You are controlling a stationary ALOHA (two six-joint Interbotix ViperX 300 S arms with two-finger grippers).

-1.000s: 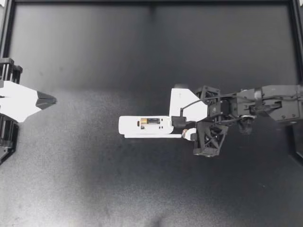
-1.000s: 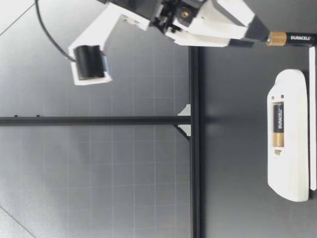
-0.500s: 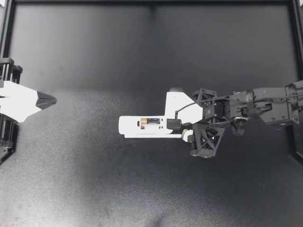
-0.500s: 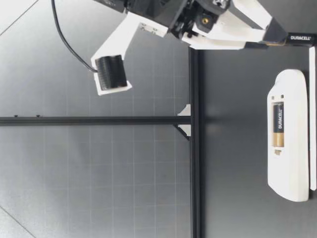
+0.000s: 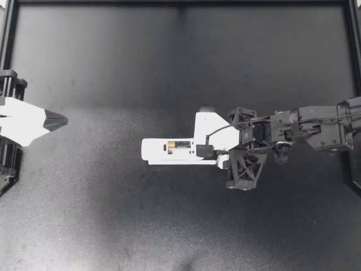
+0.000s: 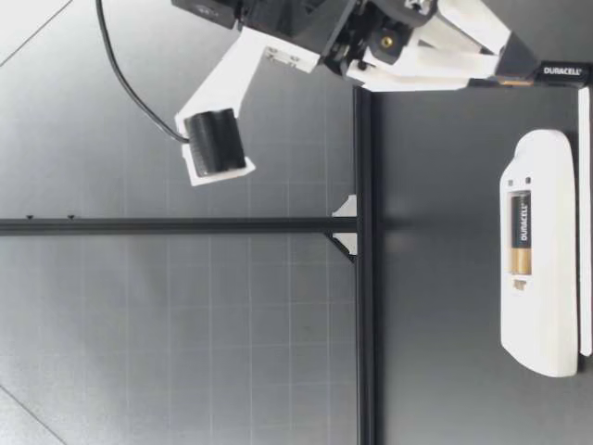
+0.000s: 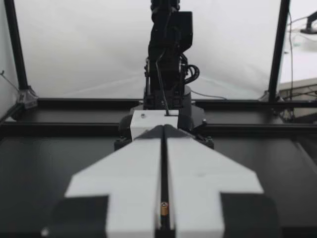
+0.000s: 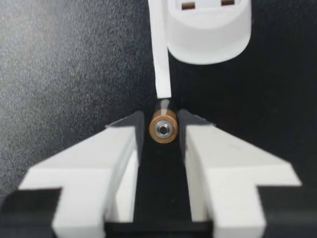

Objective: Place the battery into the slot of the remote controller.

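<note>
Already, one battery [image 5: 179, 145] inside the white remote [image 5: 153, 151]

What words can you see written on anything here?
On the slotted battery in the remote: one line of brand lettering, which I don't spell out.
On the second battery between my right gripper's open fingers: the same kind of lettering.
On the remote itself: no readable print.
</note>
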